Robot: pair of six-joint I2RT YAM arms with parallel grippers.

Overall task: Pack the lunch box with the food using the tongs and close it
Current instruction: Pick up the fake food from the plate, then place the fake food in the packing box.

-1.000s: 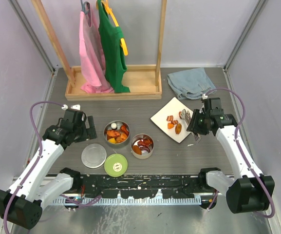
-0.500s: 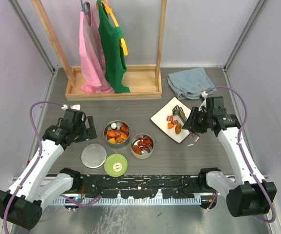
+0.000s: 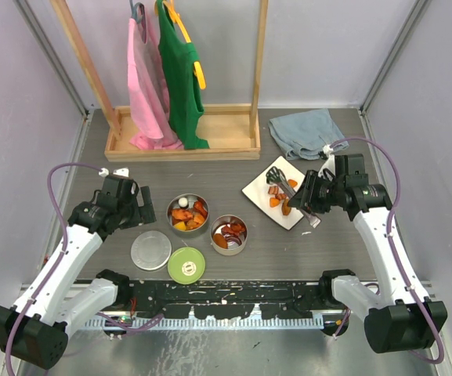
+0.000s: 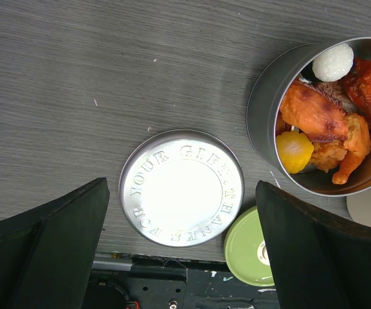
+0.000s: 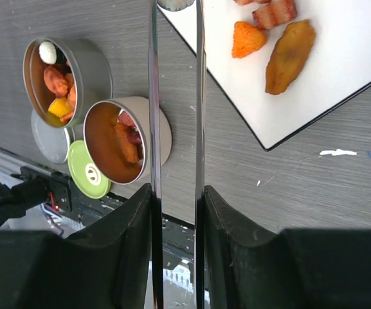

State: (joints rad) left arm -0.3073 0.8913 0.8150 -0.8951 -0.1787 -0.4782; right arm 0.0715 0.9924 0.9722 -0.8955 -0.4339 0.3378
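Picking food off the plate with the tongs, both tins uncovered.

Clasping the tongs (image 5: 199, 129) by the middle in the right jaws, clenched partway so that the two thin arms run side by side with a gap. Reaching over the white plate (image 5: 339, 64), scalloped tips near its far-left edge, nothing visibly pinched. Lying, in the top view, with the long axis running from the jaws up and to the robot's left, tips pointing away from the arm bases. Judging the packing as midway: orange and brown food (image 5: 288, 55) on the plate, more already in the tins (image 5: 101, 77). Calling next for lowering the tips around one chunk, squeezing, then carrying it to a tin. Hanging the left jaws spread wide and released over the steel lid (image 4: 181, 188), beside the green lid (image 4: 249, 248), grasping nothing.
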